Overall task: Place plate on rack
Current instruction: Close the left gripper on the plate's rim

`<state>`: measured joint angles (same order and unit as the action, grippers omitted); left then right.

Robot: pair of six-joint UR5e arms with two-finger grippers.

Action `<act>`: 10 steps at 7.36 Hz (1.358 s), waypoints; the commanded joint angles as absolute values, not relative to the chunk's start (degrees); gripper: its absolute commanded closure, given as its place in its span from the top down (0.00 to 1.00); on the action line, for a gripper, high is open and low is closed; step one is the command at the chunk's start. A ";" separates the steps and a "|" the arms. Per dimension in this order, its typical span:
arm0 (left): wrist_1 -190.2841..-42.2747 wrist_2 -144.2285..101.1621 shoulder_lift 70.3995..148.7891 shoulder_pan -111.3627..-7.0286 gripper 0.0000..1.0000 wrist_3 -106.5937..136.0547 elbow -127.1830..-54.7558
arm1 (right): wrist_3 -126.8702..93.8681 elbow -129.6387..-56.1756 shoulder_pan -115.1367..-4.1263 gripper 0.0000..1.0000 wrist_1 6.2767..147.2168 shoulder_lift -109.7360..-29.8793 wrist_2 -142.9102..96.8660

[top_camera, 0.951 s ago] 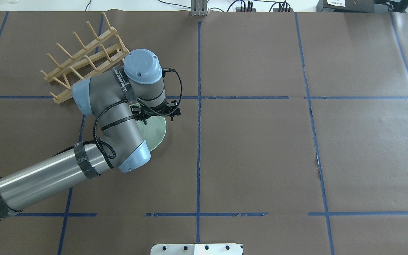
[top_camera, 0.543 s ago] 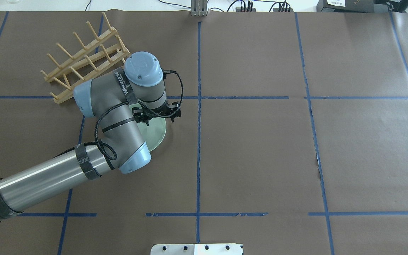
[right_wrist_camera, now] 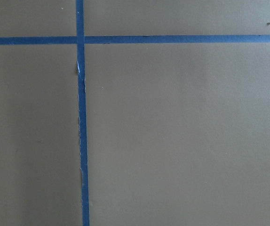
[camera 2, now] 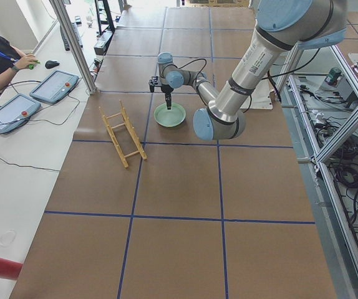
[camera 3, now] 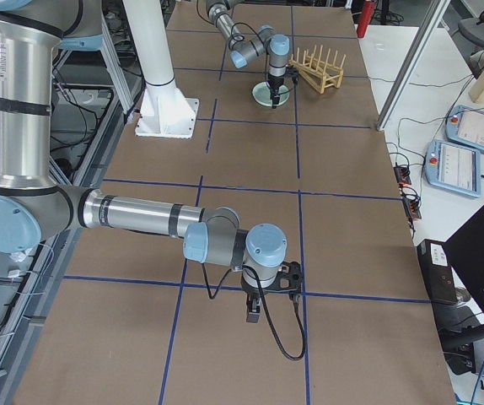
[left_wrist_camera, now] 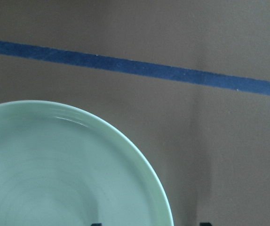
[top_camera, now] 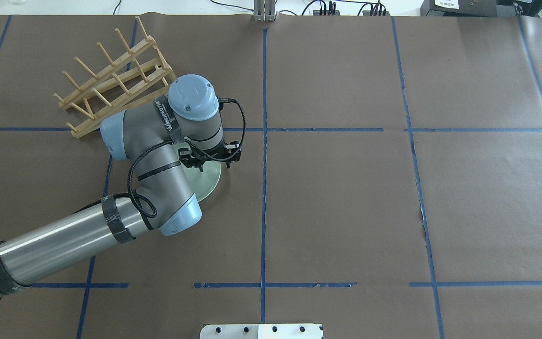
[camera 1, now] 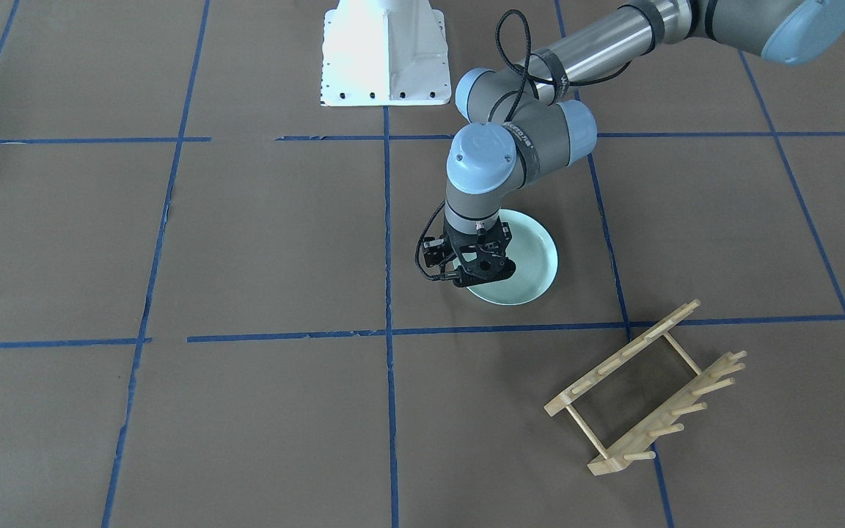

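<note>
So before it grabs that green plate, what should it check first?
1. Plate lying flat on the table: ok.
2. Left gripper open and low at the plate's rim, which seems to lie between its jaws in the wrist view: ok.
3. Firm hold on the plate: not ok, jaws not yet shut.
4. Rack standing pegs-up, empty, apart from the plate: ok.
5. Right gripper far from the plate: ok; it is open.

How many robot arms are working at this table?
2. The left arm hangs over the green plate near the wooden rack; the right arm hovers far from both.
</note>
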<state>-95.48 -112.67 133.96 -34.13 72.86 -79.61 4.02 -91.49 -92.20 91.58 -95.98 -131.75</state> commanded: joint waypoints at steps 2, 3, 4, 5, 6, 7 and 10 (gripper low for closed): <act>-95.54 -112.68 134.03 -34.10 0.50 72.95 -79.72 | 4.04 -91.41 -92.20 1.00 91.58 -95.98 -131.75; -95.54 -112.76 134.03 -34.10 0.39 72.95 -79.80 | 3.96 -91.49 -92.20 1.00 91.58 -95.98 -131.75; -95.54 -112.76 134.12 -34.10 0.28 72.95 -79.80 | 3.96 -91.49 -92.20 1.00 91.58 -95.98 -131.75; -95.62 -112.76 134.12 -34.10 0.23 72.95 -79.80 | 3.96 -91.49 -92.20 1.00 91.58 -95.98 -131.75; -95.89 -112.76 134.12 -34.01 0.23 72.95 -79.80 | 3.96 -91.49 -92.20 1.00 91.58 -95.98 -131.75; -96.41 -112.76 133.95 -34.01 0.23 72.95 -79.72 | 3.96 -91.49 -92.20 1.00 91.58 -95.98 -131.75; -96.33 -112.76 133.86 -33.84 0.23 72.95 -79.72 | 3.96 -91.49 -92.20 1.00 91.67 -95.98 -131.75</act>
<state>-96.36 -112.77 133.93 -33.91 72.95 -79.73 3.96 -91.49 -92.20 91.60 -95.98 -131.75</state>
